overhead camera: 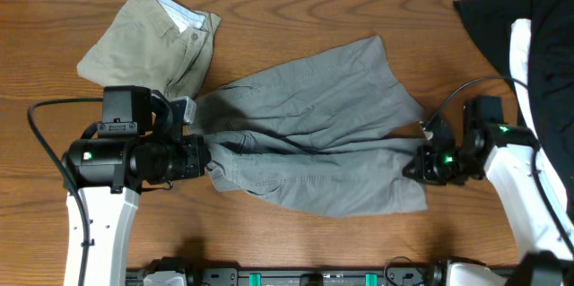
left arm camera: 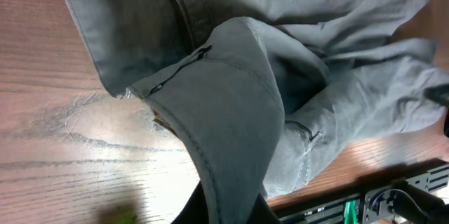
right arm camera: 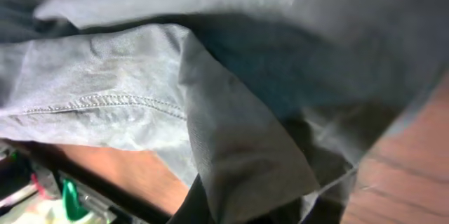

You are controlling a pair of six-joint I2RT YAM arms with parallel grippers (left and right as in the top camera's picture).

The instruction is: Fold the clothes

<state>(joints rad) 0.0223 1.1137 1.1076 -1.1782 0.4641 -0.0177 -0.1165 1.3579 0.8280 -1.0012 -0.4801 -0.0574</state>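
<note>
Grey shorts (overhead camera: 314, 134) lie spread across the middle of the table. My left gripper (overhead camera: 208, 154) is shut on their left end, where a fold of grey cloth (left arm camera: 231, 133) rises into the jaws. At the shorts' right edge my right gripper (overhead camera: 414, 166) is shut on a pinched ridge of the grey fabric (right arm camera: 238, 154). Khaki-green shorts (overhead camera: 152, 39) lie crumpled at the back left, just behind the left arm. A black garment (overhead camera: 502, 26) with white cloth (overhead camera: 520, 48) on it sits at the far right.
The table's front edge with a dark rail (overhead camera: 314, 277) runs along the bottom. Bare wood (overhead camera: 314, 8) shows behind the grey shorts. A black cable (overhead camera: 45, 134) loops left of the left arm.
</note>
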